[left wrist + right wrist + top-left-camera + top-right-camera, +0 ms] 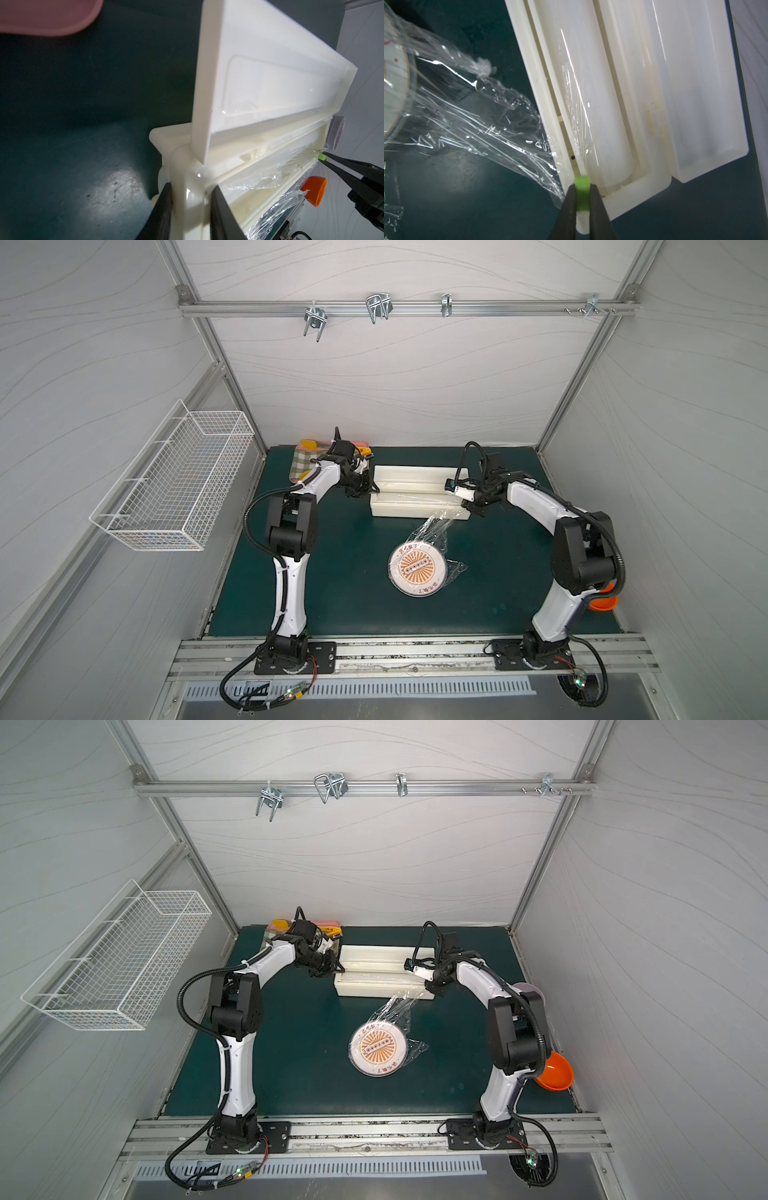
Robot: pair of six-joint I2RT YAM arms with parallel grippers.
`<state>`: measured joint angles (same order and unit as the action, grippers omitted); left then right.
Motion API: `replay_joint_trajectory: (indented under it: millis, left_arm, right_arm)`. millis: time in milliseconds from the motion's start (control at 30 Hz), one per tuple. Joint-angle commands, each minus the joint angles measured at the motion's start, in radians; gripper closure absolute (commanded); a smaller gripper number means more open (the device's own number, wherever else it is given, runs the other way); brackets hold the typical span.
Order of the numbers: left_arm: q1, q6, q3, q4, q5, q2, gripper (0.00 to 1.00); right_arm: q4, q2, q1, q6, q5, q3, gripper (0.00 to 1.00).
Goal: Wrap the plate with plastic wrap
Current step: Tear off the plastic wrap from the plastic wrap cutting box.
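The plate (417, 568) (378, 1049) lies flat on the green mat, mid-table. Crinkled plastic wrap (436, 526) (477, 124) runs from over the plate up to the cream dispenser box (415, 493) (270, 93), whose lid stands open behind it. My left gripper (191, 186) (372, 489) is shut on the box's left end wall, one finger on each side. At the box's right end, my right gripper (582, 186) (467, 504) is shut on the small green slider (582, 180) (322, 156).
An orange bowl (555, 1071) and a pale purple bowl (530, 988) sit by the right wall behind the right arm. A green-checked tray (305, 462) holds items at the back left corner. A white wire basket (174, 485) hangs on the left wall.
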<state>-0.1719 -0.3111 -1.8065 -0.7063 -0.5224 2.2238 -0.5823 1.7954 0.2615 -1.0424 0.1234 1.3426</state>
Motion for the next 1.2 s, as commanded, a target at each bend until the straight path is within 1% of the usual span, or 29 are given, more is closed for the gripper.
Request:
replay_joint_trajectory:
  millis: [0,33,67,100,200,233,300,400,467,500,533,567,600,633,667,700,767,800,867,967,1033,1100,1167]
  left_arm:
    - [0.106,-0.044,0.07,-0.101,0.283,0.124,1.0]
    - [0.106,-0.041,0.068,-0.105,0.282,0.125,1.0]
    - [0.105,-0.031,0.063,-0.112,0.272,0.125,1.0]
    - [0.106,-0.027,0.06,-0.113,0.259,0.125,1.0]
    - [0.102,-0.027,0.053,-0.106,0.238,0.108,1.0]
    - [0.101,-0.029,0.042,-0.11,0.224,0.107,1.0]
    - [0.101,-0.041,0.029,-0.11,0.194,0.1,0.99]
    - [0.084,-0.044,0.004,-0.111,0.175,0.082,0.96]
    - [0.067,-0.047,-0.017,-0.113,0.16,0.075,0.94]
    - [0.06,-0.045,-0.03,-0.118,0.166,0.073,0.94]
    - [0.05,-0.042,-0.033,-0.13,0.178,0.076,0.94]
    - [0.041,-0.039,-0.07,-0.14,0.185,0.079,0.94]
    - [0.035,-0.038,-0.075,-0.144,0.185,0.081,0.94]
    - [0.034,-0.035,-0.076,-0.148,0.189,0.081,0.94]
    - [0.033,-0.032,-0.073,-0.15,0.196,0.078,0.94]
    - [0.034,-0.026,-0.068,-0.152,0.208,0.076,0.94]
    - [0.036,-0.014,-0.066,-0.169,0.229,0.071,0.94]
    - [0.038,-0.009,-0.06,-0.168,0.235,0.067,0.94]
    - [0.038,-0.003,-0.051,-0.168,0.242,0.059,0.94]
    - [0.037,-0.003,-0.044,-0.162,0.25,0.054,0.95]
    - [0.038,0.005,-0.044,-0.167,0.263,0.054,0.95]
    - [0.038,0.01,-0.007,-0.155,0.27,0.047,0.95]
    - [0.038,0.01,0.004,-0.151,0.278,0.046,0.95]
  right_arm:
    - [-0.16,0.045,-0.032,0.008,-0.267,0.019,0.93]
    - [-0.159,0.051,-0.019,0.028,-0.276,0.036,0.84]
    - [-0.162,0.052,-0.006,0.061,-0.263,0.066,0.72]
    - [-0.16,0.054,-0.001,0.097,-0.25,0.093,0.66]
    - [-0.16,0.057,0.02,0.193,-0.223,0.185,0.54]
    - [-0.163,0.058,0.031,0.208,-0.235,0.215,0.52]
    - [-0.177,0.059,0.044,0.25,-0.261,0.278,0.51]
    - [-0.196,0.045,0.05,0.41,-0.29,0.361,0.49]
    - [-0.22,0.038,0.068,0.594,-0.303,0.392,0.49]
    - [-0.244,0.039,0.08,0.684,-0.288,0.399,0.49]
    - [-0.253,0.037,0.086,0.805,-0.28,0.391,0.5]
    - [-0.259,0.036,0.09,0.952,-0.279,0.375,0.51]
    - [-0.261,0.032,0.092,1.057,-0.247,0.35,0.52]
    - [-0.238,0.019,0.091,1.155,-0.186,0.3,0.52]
    - [-0.195,0.0,0.093,1.239,-0.157,0.243,0.52]
    - [-0.129,-0.024,0.092,1.321,-0.104,0.175,0.49]
    - [0.014,-0.066,0.087,1.453,-0.017,0.056,0.39]
    - [0.074,-0.072,0.085,1.505,0.028,0.02,0.37]
    - [0.099,-0.038,0.082,1.58,0.05,0.023,0.36]
    - [0.063,0.048,0.076,1.642,0.071,0.085,0.38]
    - [0.094,0.073,0.068,1.677,0.097,0.075,0.4]
    - [0.149,0.075,0.063,1.701,0.113,0.047,0.41]
    - [0.151,0.095,0.062,1.706,0.113,0.051,0.42]
